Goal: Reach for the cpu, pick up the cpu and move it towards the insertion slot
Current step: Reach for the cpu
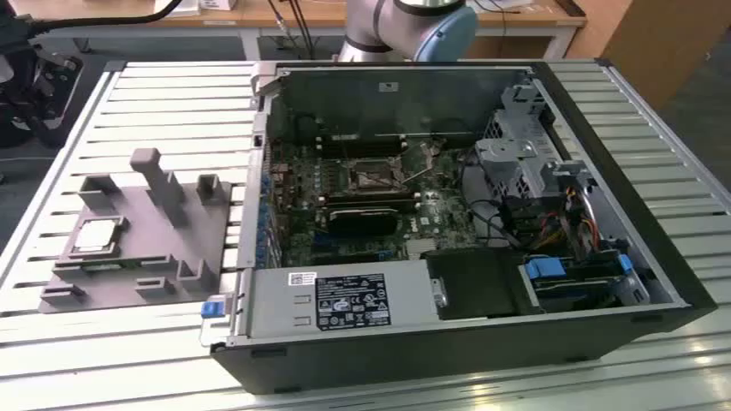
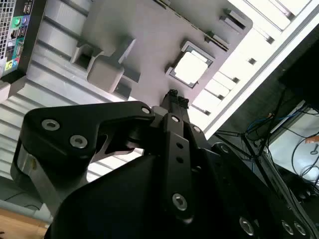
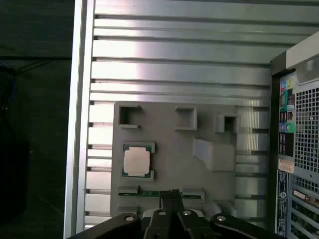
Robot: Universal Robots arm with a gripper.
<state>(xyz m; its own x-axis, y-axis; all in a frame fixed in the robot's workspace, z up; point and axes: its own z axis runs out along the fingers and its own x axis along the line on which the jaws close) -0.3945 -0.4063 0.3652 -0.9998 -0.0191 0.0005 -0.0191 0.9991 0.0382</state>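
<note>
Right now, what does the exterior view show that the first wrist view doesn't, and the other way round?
The exterior view adds the inside of the open computer case, with the insertion slot on its board, and the arm behind the case. The first wrist view adds the gripper, shut and holding nothing, apart from the chip, and the case's rear ports. Both share the cpu lying in the grey holder on the slatted table.
</note>
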